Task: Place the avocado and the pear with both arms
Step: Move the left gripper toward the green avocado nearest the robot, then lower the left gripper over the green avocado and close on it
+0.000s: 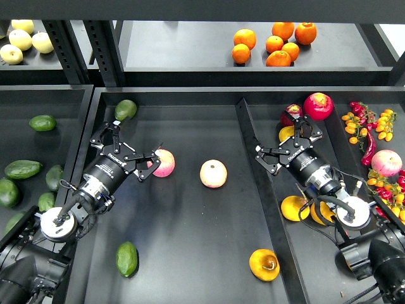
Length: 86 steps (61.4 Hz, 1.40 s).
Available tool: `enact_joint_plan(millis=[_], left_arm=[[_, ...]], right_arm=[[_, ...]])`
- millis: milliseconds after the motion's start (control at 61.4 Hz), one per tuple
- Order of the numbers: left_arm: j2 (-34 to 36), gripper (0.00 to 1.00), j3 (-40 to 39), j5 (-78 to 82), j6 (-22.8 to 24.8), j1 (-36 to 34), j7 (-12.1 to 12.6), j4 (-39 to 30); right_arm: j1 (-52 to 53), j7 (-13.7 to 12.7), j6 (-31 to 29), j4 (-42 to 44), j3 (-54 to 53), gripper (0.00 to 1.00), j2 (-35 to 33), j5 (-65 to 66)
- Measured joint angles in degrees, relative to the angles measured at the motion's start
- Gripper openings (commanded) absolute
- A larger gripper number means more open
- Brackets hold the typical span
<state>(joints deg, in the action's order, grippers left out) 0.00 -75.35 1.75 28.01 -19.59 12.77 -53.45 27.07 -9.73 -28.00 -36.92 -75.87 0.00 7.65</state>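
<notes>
The avocado (126, 258), bright green and egg-shaped, lies near the front left of the middle tray (190, 234). The pear (264, 264), golden with a brown dimple, lies at the front right of the same tray. My left gripper (136, 140) is open well behind the avocado, its near finger beside a pink apple (164, 163). In the right tray my right gripper (280, 136) is open far behind the pear, with a yellow fruit (286, 133) showing between its fingers. Neither gripper holds anything.
A pale pink-yellow apple (213, 173) sits mid-tray and a dull green fruit (125, 109) at its back left corner. Dark avocados (23, 169) fill the left tray. Red apples (317, 106), yellow fruits (294, 208) and small tomatoes fill the right tray. Oranges (278, 44) are on the shelf.
</notes>
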Motion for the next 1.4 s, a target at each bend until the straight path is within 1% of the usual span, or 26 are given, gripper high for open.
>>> enact_joint_plan(millis=[81,261,456,586,619,668,749,782,798,814,863,929,1010,1189,1401], left_arm=[[0.00,0.99,-0.09,0.21,0.00,0.00,-0.43,0.16],[0.00,0.99,-0.10,1.20,0.00,0.04,-0.26,0.27],[0.00,0.99,-0.10,0.90,0.00,-0.08,-0.59,-0.27],[0.00,0.99,-0.13,0.81,-0.01,-0.12,0.52,-0.30],[0.00,0.99,-0.19,0.80,-0.01,-0.19,1.21,-0.30],[0.00,0.99,-0.32,0.80,-0.01,-0.40,3.53,-0.30],[0.00,0.99,-0.35,0.72,-0.02,-1.11,10.09,-0.42],[0.00,0.99,-0.18,0.67,-0.02,-1.68,12.34,-0.46],[0.00,0.99,-0.04,0.65,-0.02,-2.02,13.04,-0.49],[0.00,0.99,0.57,0.55,-0.02,-3.34,14.40,-0.56],[0.01,0.99,1.25,0.45,-0.02,-4.45,14.86,-0.67],[0.88,0.99,4.67,0.32,-0.05,-6.97,15.14,-0.53],[6.01,0.98,11.42,-0.72,-0.04,-10.49,15.24,-0.42],[17.41,0.98,27.00,-3.13,-0.04,-15.73,15.25,-0.75],[26.68,0.98,43.30,-2.60,-0.02,-21.12,15.23,-2.55]], right_arm=[[0.00,0.00,0.00,0.00,0.00,1.00,0.00,0.00],[0.00,0.00,0.00,0.00,-0.04,1.00,0.00,0.00],[0.00,0.04,0.00,-0.07,-0.07,1.00,0.00,-0.06],[0.00,0.05,0.00,-0.08,-0.11,1.00,0.00,-0.08],[0.00,0.05,0.00,-0.08,-0.13,1.00,0.00,-0.09],[0.00,0.05,0.00,-0.08,-0.15,1.00,0.00,-0.09],[0.00,0.06,0.00,-0.09,-0.15,1.00,0.00,-0.09],[0.00,0.06,0.00,-0.09,-0.16,1.00,0.00,-0.09],[0.00,0.06,0.00,-0.09,-0.16,1.00,0.00,-0.09],[0.00,0.06,0.00,-0.14,-0.16,1.00,0.00,-0.09],[-0.01,0.06,0.00,-0.20,-0.18,1.00,-0.01,-0.09],[0.01,0.07,0.00,-0.44,-0.24,1.00,0.01,-0.08],[-0.01,0.07,0.00,-0.63,-0.32,1.00,-0.01,-0.04],[-0.08,0.07,0.00,-0.70,-0.33,1.00,0.00,0.00],[-0.23,0.07,0.00,-0.70,-0.33,1.00,0.00,0.00]])
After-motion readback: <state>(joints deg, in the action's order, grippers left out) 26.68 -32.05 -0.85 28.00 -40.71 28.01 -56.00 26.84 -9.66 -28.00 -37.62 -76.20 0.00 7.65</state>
